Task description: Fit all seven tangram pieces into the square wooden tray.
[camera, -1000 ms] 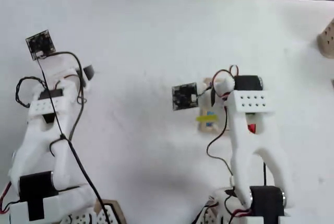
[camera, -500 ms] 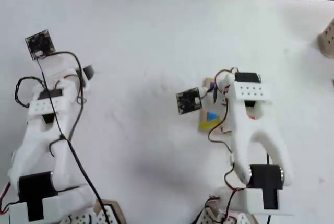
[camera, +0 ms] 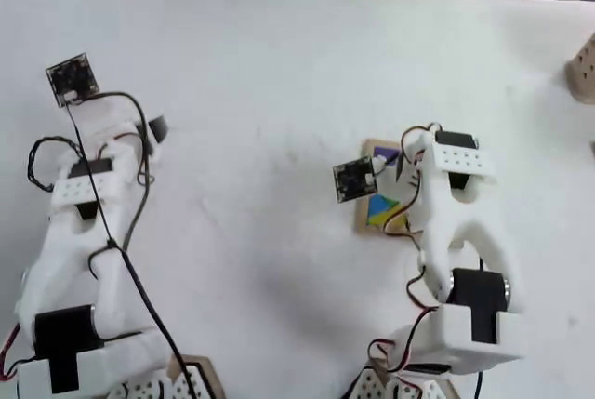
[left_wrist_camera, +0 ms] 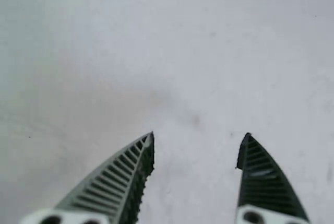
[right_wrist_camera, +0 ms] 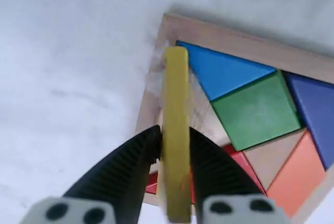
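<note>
Right arm [camera: 446, 232] shifts toward 3 o'clock, baring more wooden tray [camera: 361, 218] at 3 o'clock of desk [camera: 279, 64] centre | right pincer [right_wrist_camera: 175, 140] clamps yellow piece [right_wrist_camera: 176, 104] edge-on over tray's gap; seating pending | left pincer [left_wrist_camera: 198, 140] parted, empty.

high: overhead, far | wrists: close, downward | high+right share: tray [camera: 360, 220]
</note>
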Controlling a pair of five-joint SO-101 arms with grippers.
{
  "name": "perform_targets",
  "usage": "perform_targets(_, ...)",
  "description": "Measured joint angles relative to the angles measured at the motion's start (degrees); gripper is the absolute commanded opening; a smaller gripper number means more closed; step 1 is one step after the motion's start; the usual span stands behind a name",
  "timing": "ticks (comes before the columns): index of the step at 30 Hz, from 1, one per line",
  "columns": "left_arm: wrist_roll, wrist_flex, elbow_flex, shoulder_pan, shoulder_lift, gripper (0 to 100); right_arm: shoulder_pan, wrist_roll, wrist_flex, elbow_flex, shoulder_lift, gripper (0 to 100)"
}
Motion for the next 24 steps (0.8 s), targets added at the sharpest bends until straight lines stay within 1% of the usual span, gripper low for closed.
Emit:
perform_targets(3,0.0,0.0,0.0,0.0,0.0,27,0.8,0.0,-0.8,0.0,0.4,22.1)
perform_targets(13,0.0,0.0,0.0,0.0,0.0,27,1.7,-2.8,-1.2,-2.5,1.0,22.2)
perform_targets(20,0.0,0.0,0.0,0.0,0.0,27,2.3,-2.8,6.9,-4.0,-6.5,22.3)
perform_targets(24,0.0,0.0,0.0,0.0,0.0,27,2.3,-3.9,8.8,-4.7,-13.1,22.1)
